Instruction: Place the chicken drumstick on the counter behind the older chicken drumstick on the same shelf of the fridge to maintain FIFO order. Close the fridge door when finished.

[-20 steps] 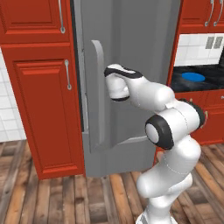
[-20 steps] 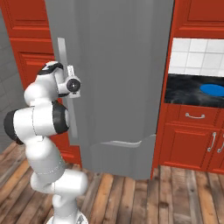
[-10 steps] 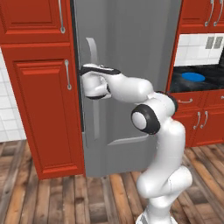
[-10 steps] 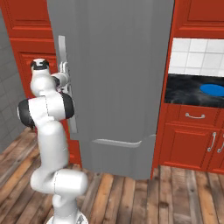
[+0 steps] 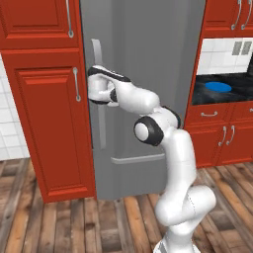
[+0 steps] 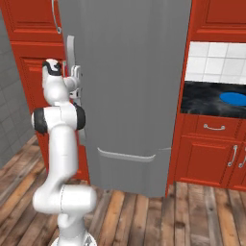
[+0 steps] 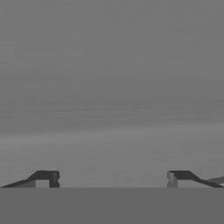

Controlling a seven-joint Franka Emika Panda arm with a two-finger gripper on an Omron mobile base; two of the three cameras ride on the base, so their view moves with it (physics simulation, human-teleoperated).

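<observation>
One grey fridge door [image 5: 148, 74] is standing shut between red cabinets [image 5: 44, 113]; the fingers [image 7: 111, 179] are spreading wide at its handle [image 5: 99, 94], grasping nothing.

The tall grey fridge door [image 5: 148, 74] looked like smooth, matt painted metal, as did its long vertical bar handle [image 5: 98, 94]. The red panelled cabinets [image 5: 44, 113] had a satin wooden finish with slim, shiny metal handles [image 5: 75, 84]. The black marble-patterned bench [image 6: 206, 101] appeared polished. The brown plank floor [image 5: 74, 222] showed grained wood. White wall tiles [image 6: 216, 55] looked glossy.
</observation>
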